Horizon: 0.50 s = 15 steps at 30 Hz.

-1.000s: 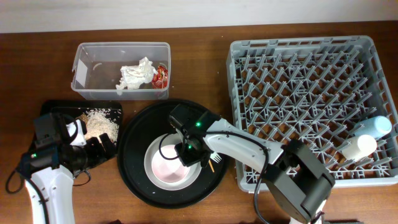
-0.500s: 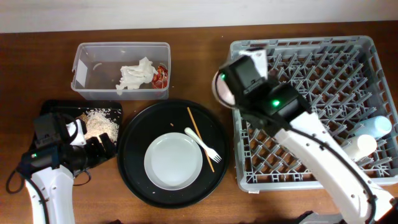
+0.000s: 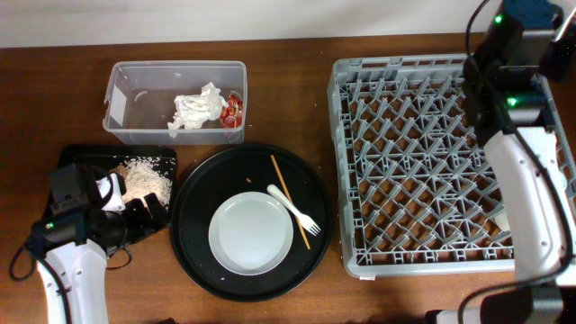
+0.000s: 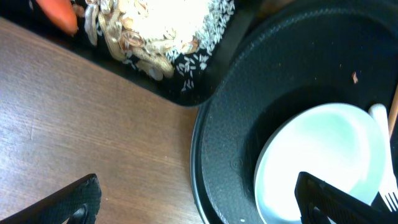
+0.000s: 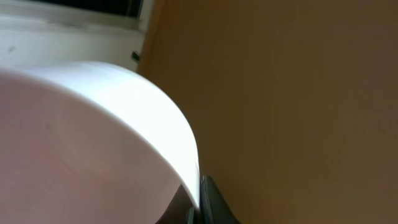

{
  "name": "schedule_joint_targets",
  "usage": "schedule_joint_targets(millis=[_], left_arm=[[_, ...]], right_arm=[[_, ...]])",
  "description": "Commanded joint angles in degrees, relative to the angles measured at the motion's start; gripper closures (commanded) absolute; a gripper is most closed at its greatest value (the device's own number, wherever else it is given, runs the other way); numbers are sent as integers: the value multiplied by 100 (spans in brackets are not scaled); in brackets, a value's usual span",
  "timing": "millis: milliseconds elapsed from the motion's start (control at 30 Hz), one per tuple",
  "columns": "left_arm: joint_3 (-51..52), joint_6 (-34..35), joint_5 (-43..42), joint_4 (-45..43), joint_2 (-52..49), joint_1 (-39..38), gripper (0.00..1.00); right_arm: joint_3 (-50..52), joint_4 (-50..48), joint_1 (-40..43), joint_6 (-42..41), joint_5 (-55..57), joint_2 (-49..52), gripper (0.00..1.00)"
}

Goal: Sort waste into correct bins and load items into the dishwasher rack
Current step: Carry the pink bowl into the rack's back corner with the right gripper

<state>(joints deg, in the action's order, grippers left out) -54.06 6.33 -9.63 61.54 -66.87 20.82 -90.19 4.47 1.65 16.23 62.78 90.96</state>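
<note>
Cream bowl (image 5: 87,143): gripped by its rim in the right hand (image 5: 198,200), whose fingers are pinched shut on it. In the wrist view it is seen close up, filling the lower left. From overhead the right arm reaches over the far right corner of the dishwasher rack (image 3: 414,180); the bowl itself cannot be made out there.

Left hand (image 4: 202,202): spread wide with nothing in it, low over the table (image 4: 93,143) at the meeting of the shallow black tray (image 3: 90,153) and the round black tray (image 3: 193,243).

Pale round plate (image 3: 251,235): lies flat in the round black tray. A white plastic fork (image 3: 281,197) touches its upper right edge, and a thin wooden stick (image 3: 278,171) lies across the fork.

Shallow black tray, contents: beige scraps with rice grains (image 3: 144,177) and an orange carrot (image 4: 57,14) at one end.

Clear tub (image 3: 126,99), contents: a crumpled white napkin (image 3: 195,110) with a red wrapper (image 3: 233,108) just beside it.
</note>
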Motion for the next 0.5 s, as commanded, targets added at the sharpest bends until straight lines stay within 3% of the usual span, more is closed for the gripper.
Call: schedule_joint_targets(millis=[0, 200, 467], left_arm=[[15, 52, -59, 4, 57, 35, 1], [15, 50, -37, -20, 57, 35, 1], [15, 50, -42, -15, 57, 35, 1]], right_arm=[[-72, -680, 420, 1073, 249, 479, 96], [-72, -984, 857, 1097, 1270, 1766, 96], [695, -898, 850, 739, 1202, 2387, 96]])
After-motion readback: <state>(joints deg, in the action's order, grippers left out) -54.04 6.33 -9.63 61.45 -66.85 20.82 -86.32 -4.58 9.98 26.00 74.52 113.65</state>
